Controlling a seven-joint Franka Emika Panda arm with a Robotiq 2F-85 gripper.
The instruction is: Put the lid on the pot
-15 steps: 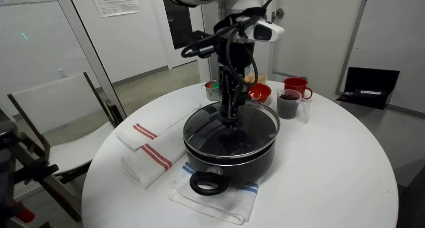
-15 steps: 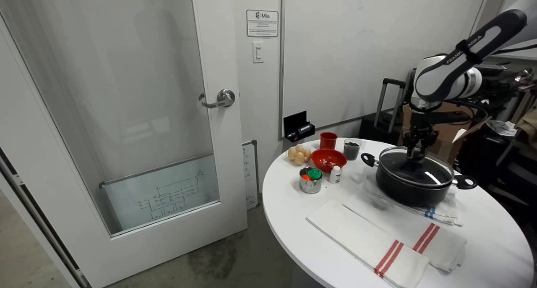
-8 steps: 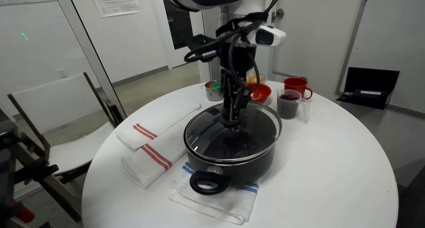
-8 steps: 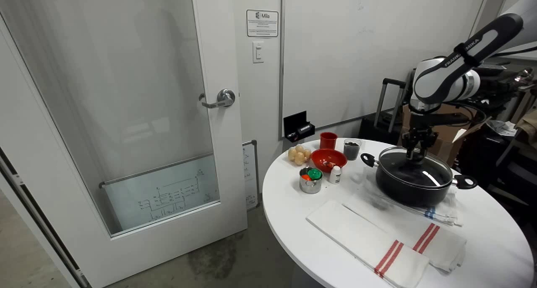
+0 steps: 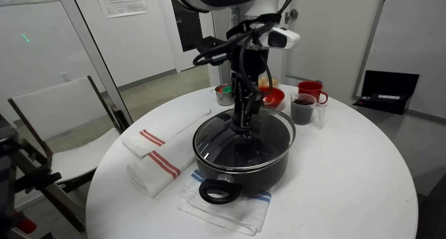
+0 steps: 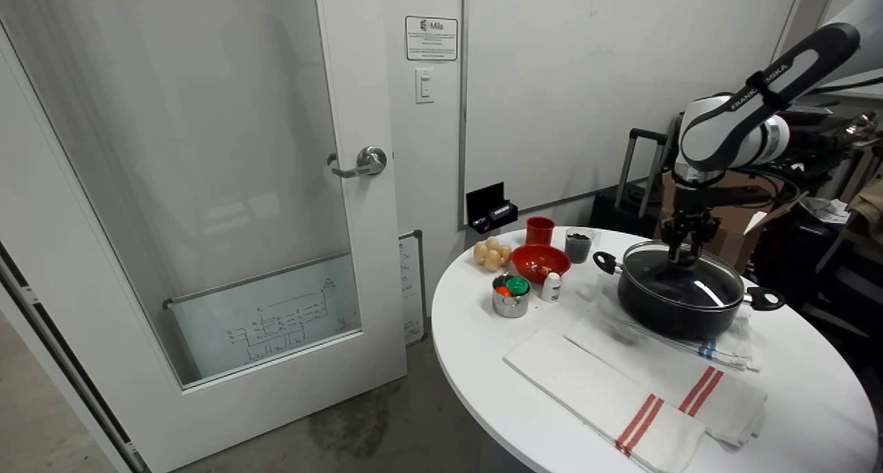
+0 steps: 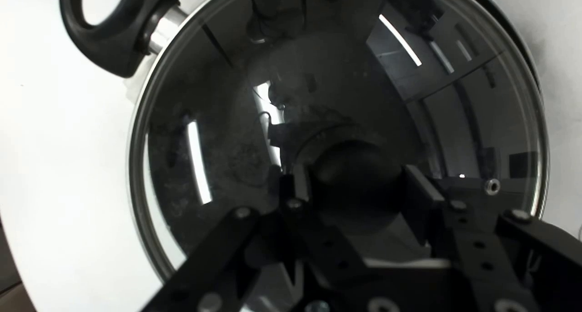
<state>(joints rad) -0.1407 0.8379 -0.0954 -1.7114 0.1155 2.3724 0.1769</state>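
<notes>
The clear glass lid (image 5: 223, 148) lies over the black pot (image 5: 258, 181) in both exterior views. Its rim sits slightly off-centre: it overhangs on one side, and a dark strip of pot rim shows on the opposite side. The pot stands on a blue-striped cloth. In the wrist view the lid (image 7: 218, 98) fills most of the picture, with one pot handle at upper left. My gripper (image 5: 241, 126) points down at the lid's middle. In the wrist view its pads (image 7: 354, 180) close in on both sides of the dark centre knob, which fills the gap between them.
Two folded red-striped towels (image 6: 607, 397) lie beside the pot. Behind it stand a red bowl (image 6: 528, 256), a steel cup (image 6: 510, 304), a small white bottle (image 6: 551, 288), a red mug (image 5: 310, 88), a clear measuring cup (image 5: 301, 112) and several pale round items (image 6: 492, 254).
Over the first half second the gripper and lid moved slightly down and to the side, and the gap between lid and pot narrowed. Since then nothing visibly moved.
</notes>
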